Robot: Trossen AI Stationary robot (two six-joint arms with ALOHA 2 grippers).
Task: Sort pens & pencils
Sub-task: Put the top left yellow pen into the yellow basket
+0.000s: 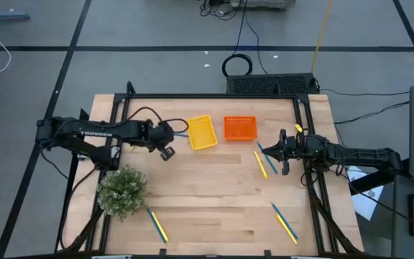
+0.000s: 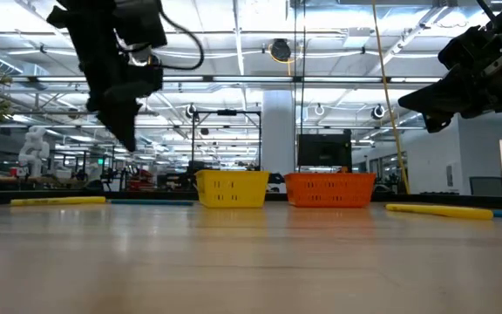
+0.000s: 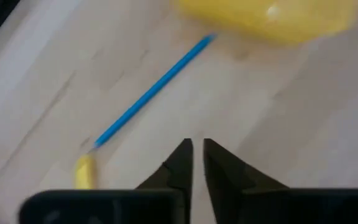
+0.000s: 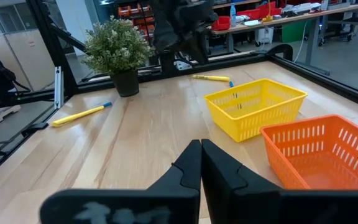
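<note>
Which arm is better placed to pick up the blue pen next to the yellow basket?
The left. Its pincer hangs beside the yellow basket, and the blue pen lies just ahead of it. The right pincer is beyond the orange basket, farther away.

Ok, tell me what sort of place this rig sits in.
Probably a robotics lab or workshop: a framed wooden table on a taped concrete floor, loose cables, and workbenches and equipment racks behind.

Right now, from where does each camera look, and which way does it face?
High: above, facing down; both arms, yellow basket, orange basket.
Low: table height, facing both baskets; arms overhead.
Left wrist: left hand slightly open, above a blue pen.
Right wrist: right hand shut, facing baskets, plant.
Shared: yellow basket.
</note>
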